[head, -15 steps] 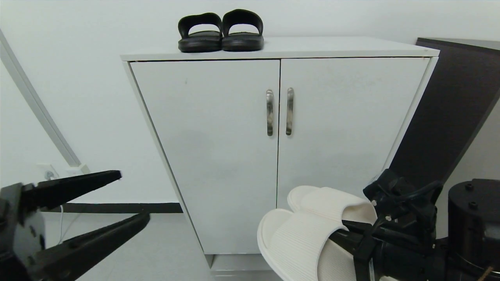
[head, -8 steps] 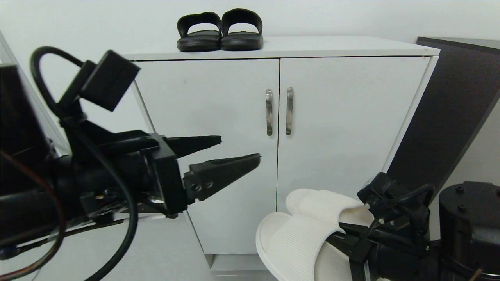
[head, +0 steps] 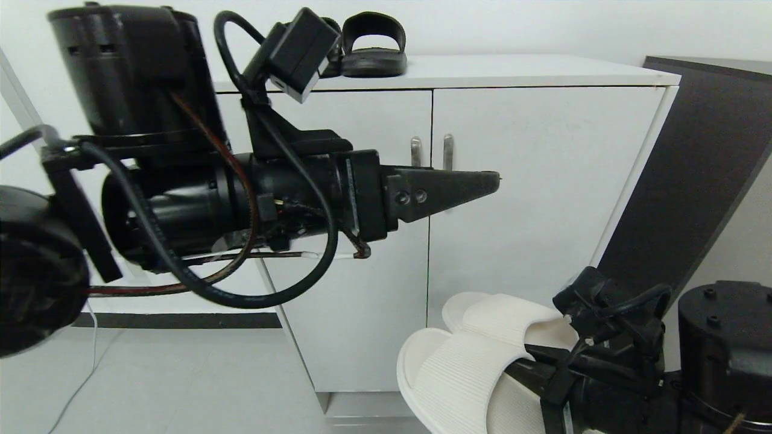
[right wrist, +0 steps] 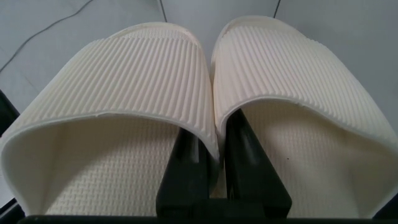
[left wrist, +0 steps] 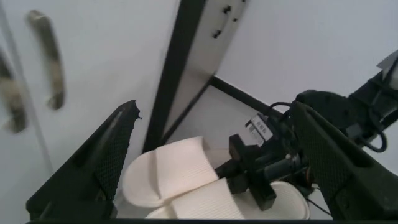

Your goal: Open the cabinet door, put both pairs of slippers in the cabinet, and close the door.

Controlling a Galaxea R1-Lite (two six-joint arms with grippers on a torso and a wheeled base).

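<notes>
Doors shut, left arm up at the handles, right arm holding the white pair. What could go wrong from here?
1. The two handles sit close together; the open left tool might catch both or slip off.
2. The white slippers, pinched by the right tool at their inner strap edges only, hang low before the right door; a swinging door could knock them loose.

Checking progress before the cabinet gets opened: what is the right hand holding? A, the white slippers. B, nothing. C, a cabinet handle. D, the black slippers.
A: the right hand is shut on the inner edges of the white slippers, low in front of the closed cabinet.
</notes>
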